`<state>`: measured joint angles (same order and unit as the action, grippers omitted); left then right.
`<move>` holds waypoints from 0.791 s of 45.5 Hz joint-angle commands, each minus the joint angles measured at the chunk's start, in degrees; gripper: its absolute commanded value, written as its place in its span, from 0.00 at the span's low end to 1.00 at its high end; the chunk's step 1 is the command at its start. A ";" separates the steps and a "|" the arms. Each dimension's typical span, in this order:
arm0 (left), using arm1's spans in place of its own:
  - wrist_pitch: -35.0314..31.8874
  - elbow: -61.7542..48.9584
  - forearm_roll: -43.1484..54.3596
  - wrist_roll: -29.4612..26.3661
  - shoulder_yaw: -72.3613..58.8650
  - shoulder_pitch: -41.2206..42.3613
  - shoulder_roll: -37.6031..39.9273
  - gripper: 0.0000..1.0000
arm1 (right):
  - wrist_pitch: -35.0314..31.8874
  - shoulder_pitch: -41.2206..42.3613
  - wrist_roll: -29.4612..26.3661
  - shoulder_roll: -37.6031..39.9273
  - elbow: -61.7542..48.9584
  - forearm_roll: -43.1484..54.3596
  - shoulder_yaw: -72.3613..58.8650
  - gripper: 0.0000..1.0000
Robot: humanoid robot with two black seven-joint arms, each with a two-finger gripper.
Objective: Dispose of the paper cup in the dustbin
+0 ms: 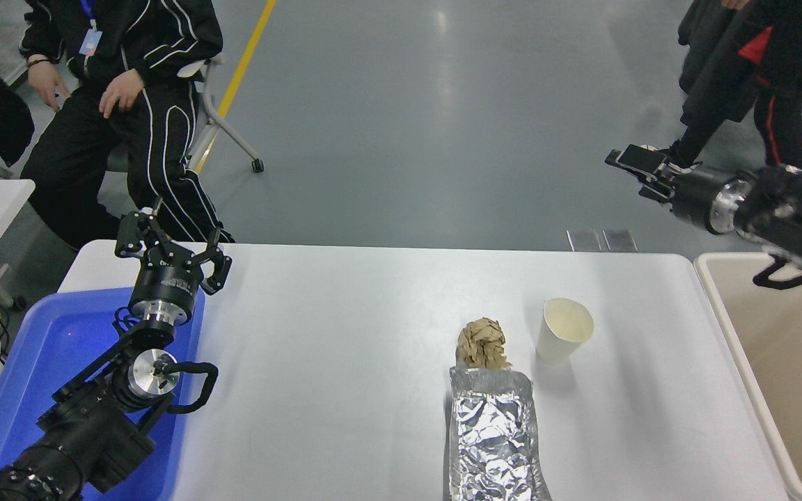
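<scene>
— Right gripper (632, 165) hangs at two o'clock past the table's (345, 334) far edge; I can't tell whether it's open. Left gripper (168, 245) sits parked, fingers spread, at nine.

— Cup?

— Upright at four o'clock, just beside the paper ball (482, 342), untouched: paper cup (563, 330). I judge reaching comes next, then the dustbin (735, 334) at three.

— Writing?

— None legible.

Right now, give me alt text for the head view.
A white paper cup stands upright on the white table, beside a crumpled brown paper ball and a foil packet. The right gripper is raised past the table's far edge, left of the beige dustbin; the left gripper is parked over a blue tray.
</scene>
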<state>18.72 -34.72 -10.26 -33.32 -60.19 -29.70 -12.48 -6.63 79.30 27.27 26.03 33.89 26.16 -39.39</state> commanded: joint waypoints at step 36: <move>0.00 0.01 -0.03 0.01 -0.01 -0.01 0.00 1.00 | -1.81 -0.81 0.24 -14.86 -0.31 36.07 -14.48 0.98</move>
<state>18.72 -34.73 -10.23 -33.32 -60.19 -29.70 -12.48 -8.88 80.50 27.41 11.56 33.87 60.37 -53.42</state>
